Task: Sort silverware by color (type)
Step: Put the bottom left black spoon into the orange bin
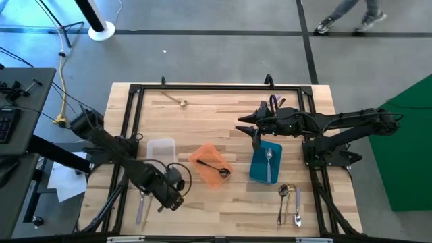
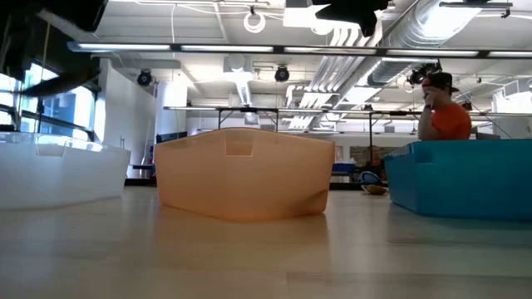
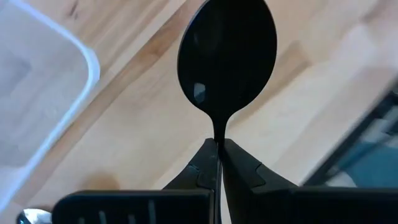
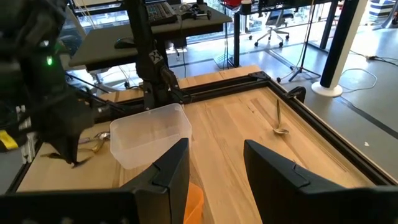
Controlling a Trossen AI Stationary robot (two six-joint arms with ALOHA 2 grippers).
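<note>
Left gripper (image 3: 219, 163) pinches black metal spoon (image 3: 227, 59) near clear plastic tray (image 1: 161, 150). Right gripper (image 4: 214, 165) open, empty, above blue tray (image 1: 258, 167). Sorting partial: loose spoons (image 1: 289, 202) remain near right.

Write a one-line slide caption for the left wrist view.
Left gripper shut on a black spoon, bowl held out over the wooden table beside the clear tray.
</note>
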